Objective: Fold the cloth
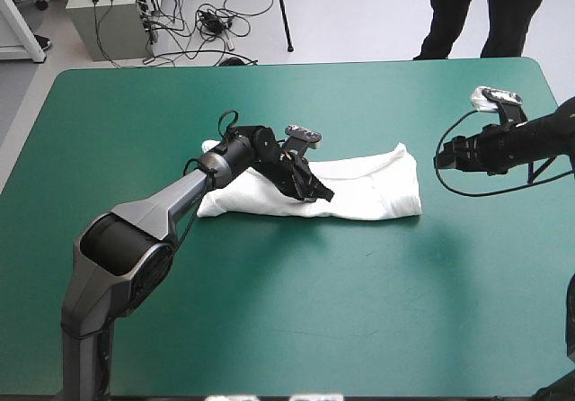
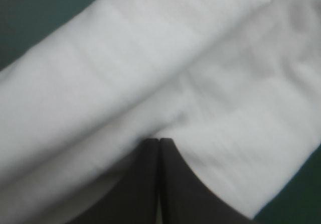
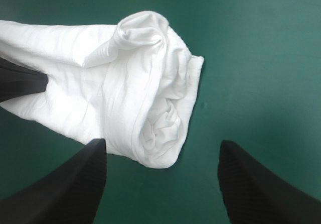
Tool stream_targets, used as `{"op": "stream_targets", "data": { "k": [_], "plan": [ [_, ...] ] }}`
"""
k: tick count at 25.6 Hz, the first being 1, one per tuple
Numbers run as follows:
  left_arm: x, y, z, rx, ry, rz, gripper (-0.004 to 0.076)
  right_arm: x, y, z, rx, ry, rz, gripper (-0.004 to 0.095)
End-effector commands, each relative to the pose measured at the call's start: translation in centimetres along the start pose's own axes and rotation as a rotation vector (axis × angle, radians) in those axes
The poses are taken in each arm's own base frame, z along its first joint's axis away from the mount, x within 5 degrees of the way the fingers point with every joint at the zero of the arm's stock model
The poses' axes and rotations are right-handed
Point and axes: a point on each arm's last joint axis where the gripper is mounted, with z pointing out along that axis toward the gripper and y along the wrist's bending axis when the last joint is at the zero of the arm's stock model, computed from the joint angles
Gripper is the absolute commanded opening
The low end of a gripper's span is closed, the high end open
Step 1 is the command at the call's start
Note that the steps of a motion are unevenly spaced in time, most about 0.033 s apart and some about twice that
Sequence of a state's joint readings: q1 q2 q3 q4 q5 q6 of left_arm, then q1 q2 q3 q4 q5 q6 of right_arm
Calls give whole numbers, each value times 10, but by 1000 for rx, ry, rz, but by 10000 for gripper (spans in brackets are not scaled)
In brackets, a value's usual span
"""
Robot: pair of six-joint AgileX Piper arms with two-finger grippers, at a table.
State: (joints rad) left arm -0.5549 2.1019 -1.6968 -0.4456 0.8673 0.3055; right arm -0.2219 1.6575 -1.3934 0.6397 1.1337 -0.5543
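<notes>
The left gripper (image 1: 321,192) is pressed together, its black fingers (image 2: 173,184) meeting in one pointed arch with only a thin pale seam between them. It is pressed down on the T-shirt (image 2: 125,58), whose white cloth gathers in a crease right at the tips and fills nearly the whole left wrist view, with teal-green cover (image 2: 25,13) showing only at the corners. In the high view this gripper bears down on the near long edge of the T-shirt (image 1: 377,190), at about the bundle's middle. Its wrist is bent downward, the forearm slants across the table from the near left, and the shoulder stands by the table's near left corner. The right gripper (image 3: 163,142) stands wide apart, its two fingers (image 3: 85,174) spread toward the corners of its own view and holding nothing. Just ahead of it, apart from both fingers, lies the loosely rolled right end of the T-shirt (image 3: 130,83). In the high view the right gripper (image 1: 448,154) hangs above the cover to the right of the bundle, pointing left toward that end, and its arm reaches in roughly level from the table's right edge. The T-shirt is a long folded band lying left to right on the teal-green cover (image 1: 314,311), around the table's middle.
</notes>
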Motion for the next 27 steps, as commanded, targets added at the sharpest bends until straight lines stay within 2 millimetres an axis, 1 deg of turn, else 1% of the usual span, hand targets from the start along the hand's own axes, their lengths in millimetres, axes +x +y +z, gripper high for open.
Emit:
{"op": "stream_targets", "data": {
  "k": [1, 3, 5, 10, 13, 16, 24, 26, 27],
  "plan": [
    [-9, -10, -19, 17, -47, 11, -9, -8, 4, -4, -49, -53, 6, 610],
    [-9, -10, -19, 15, -42, 15, -9, -9, -1, 12, -104, -14, 47, 610],
    [-9, -11, -20, 19, -32, 18, -9, -8, 1, 33, -144, 40, 52, 610],
    [-7, -11, -20, 25, -15, 19, -9, -7, 4, 69, -175, 121, 45, 610],
    [-5, -11, -20, 27, 4, 28, -9, -6, 2, 86, -174, 140, 53, 610],
    [-5, -11, -20, 26, 14, 28, -9, -5, -2, 95, -174, 155, 66, 610],
    [-4, -11, -20, 27, 16, 28, -9, -4, -11, 107, -148, 158, 97, 610],
    [-4, -11, -20, 27, 18, 28, -9, -2, -13, 114, -151, 177, 109, 610],
    [-5, -11, -20, 25, 8, 28, -9, 0, -15, 122, -149, 199, 127, 607]
  ]
}}
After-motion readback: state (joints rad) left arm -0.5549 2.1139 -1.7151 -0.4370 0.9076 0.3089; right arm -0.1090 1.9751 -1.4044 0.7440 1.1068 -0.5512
